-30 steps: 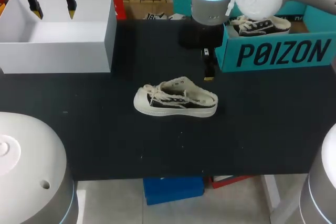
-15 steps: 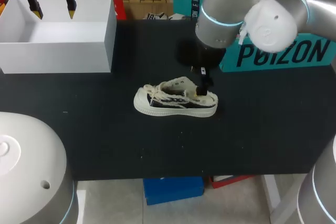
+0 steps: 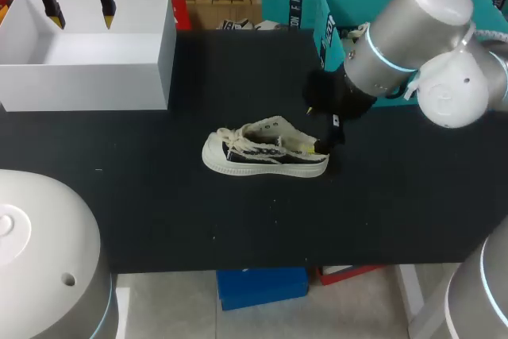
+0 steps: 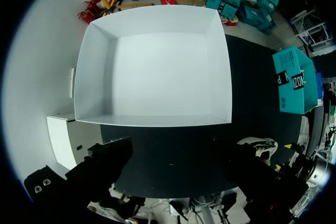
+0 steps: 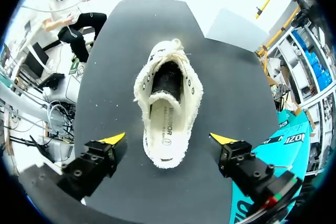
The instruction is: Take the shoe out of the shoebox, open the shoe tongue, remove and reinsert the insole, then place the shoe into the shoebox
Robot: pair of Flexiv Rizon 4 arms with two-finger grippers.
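**Table** (image 3: 238, 220): black top. In the head view its near edge crosses the lower frame. A broad bare strip lies between that edge and the shoe, with more bare surface to the shoe's left and right.

**Shoe** (image 3: 266, 148): centre of the head view, out of any box. It stands on its sole with the toe to the left and the heel to the right.

**White box** (image 3: 87, 45): upper left, open-topped, well apart from the shoe.

**Teal box** (image 3: 337, 13): upper right, behind the right arm.

**Right gripper** (image 3: 321, 134): at the shoe's heel, released.

**Left gripper** (image 3: 79, 15): over the white box's far wall, fingers spread, holding nothing.

**Right wrist view only:** the gripper (image 5: 168, 139) has its yellow tips wide on either side of the heel, both apart from the shoe (image 5: 167, 108). The printed insole (image 5: 167, 127) lies inside.

**Left wrist view only:** the white box (image 4: 152, 66) has a bare floor, ahead of the gripper (image 4: 178, 174). The shoe (image 4: 257, 145) sits beside one finger, and the teal box (image 4: 294, 80) is beyond it.
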